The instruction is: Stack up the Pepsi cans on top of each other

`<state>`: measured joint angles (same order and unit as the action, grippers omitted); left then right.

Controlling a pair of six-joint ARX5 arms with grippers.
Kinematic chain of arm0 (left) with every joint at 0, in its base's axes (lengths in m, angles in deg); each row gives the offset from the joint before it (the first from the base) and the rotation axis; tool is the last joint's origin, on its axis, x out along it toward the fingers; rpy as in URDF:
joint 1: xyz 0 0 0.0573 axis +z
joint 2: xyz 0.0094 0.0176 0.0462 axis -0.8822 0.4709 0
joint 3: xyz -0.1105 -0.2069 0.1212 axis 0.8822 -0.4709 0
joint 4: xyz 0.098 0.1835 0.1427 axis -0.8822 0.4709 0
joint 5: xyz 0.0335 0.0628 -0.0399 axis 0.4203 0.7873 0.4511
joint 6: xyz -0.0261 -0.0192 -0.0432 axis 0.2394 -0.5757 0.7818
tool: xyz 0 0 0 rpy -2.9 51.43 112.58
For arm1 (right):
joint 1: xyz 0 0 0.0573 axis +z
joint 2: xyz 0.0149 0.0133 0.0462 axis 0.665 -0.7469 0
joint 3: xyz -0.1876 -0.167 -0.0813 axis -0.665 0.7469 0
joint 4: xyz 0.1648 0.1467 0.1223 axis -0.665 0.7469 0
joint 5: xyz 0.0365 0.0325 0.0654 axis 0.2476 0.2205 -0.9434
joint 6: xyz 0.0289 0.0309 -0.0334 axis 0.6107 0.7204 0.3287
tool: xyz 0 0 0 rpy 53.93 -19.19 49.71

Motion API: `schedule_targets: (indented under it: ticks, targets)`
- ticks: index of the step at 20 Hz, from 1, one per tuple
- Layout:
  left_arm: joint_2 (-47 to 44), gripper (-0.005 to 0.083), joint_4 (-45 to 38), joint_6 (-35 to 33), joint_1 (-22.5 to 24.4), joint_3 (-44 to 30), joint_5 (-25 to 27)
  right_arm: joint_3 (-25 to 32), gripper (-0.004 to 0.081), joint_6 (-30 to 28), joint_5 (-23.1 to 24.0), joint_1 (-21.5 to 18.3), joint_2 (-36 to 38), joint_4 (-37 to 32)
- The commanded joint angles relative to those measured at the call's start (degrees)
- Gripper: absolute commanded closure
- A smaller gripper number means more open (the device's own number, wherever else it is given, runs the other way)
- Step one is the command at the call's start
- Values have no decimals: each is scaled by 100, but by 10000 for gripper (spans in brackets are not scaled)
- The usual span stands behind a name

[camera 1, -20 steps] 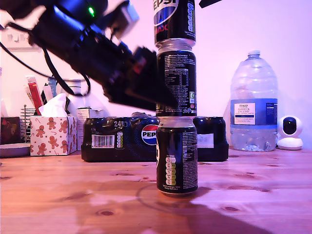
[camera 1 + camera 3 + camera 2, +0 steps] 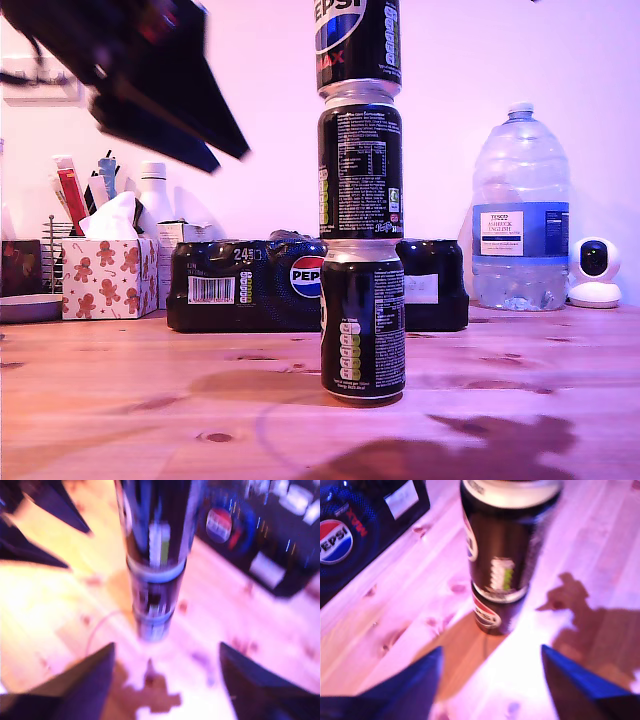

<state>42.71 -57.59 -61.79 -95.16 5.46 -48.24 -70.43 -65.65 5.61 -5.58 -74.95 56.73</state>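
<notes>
Three Pepsi cans (image 2: pixel 360 170) were seen stacked upright in one column on the middle of the wooden surface (image 2: pixel 120 400), in front of the Pepsi 24-pack (image 2: pixel 250 285) set toward its back edge. The first pincer (image 2: pixel 491 649) was held spread, nothing between its fingers, apart from the column. The second pincer (image 2: pixel 166 645) was likewise spread and empty. A blurred arm (image 2: pixel 150 80) was seen in the exterior view's upper left, clear of the cans. The stacking was judged complete. The next move was judged to call only for a retreat that left the tall column unbrushed.
</notes>
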Motion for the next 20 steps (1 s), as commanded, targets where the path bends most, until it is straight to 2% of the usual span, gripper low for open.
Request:
schedule_targets:
  ticks: [1, 3, 5, 7, 11, 16, 20]
  targets:
    - [-162, 727, 0, 22, -13, -85, -4, -68, 711, 77, 0, 15, 4, 9]
    - [-254, 798, -11, 46, -13, -83, 2, -68, 749, 188, 0, 15, -37, -125]
    - [-267, 797, 15, 232, -11, -83, 42, -66, 783, 219, 4, 15, -87, -175]
    - [-267, 797, -7, 328, 9, -85, 66, -63, 783, 214, 61, 15, -90, -232]
    - [-267, 797, -79, 323, 166, -85, 127, -57, 783, 267, 564, -72, -79, -302]
    - [-310, 797, -114, 278, 645, -111, -4, 20, 783, 264, 708, -446, 94, -459]
    - [-697, 797, -435, 280, 1097, -409, -205, 468, 783, 214, 706, -1005, 649, -796]
